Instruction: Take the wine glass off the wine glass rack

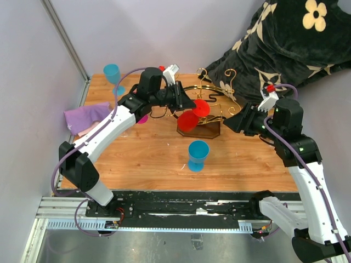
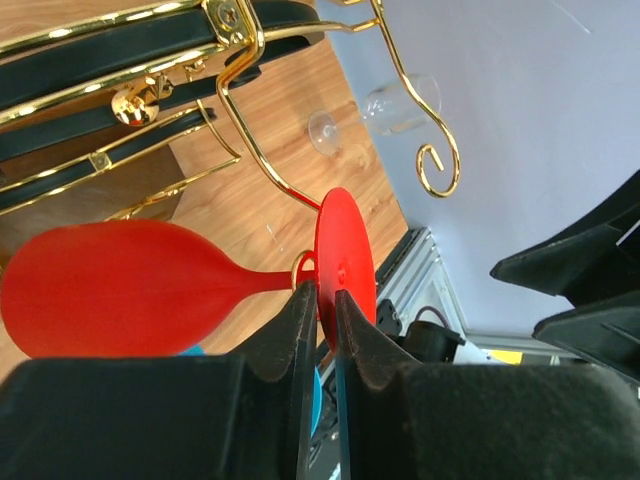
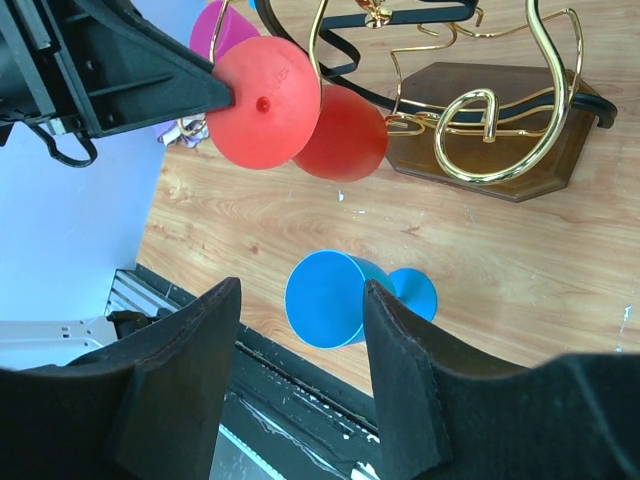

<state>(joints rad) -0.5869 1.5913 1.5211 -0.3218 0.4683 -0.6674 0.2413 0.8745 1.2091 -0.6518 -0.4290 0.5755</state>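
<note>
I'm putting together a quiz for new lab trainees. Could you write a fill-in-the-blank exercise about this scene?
1. The left gripper is shut on the foot of the ____ wine glass.
2. It hangs from the wine glass rack, whose wire is ____ coloured.
3. The right gripper is ____ and holds nothing.
4. The goblet standing on the table nearest the arm bases is ____.
Missing words: red, gold, open, blue.
</note>
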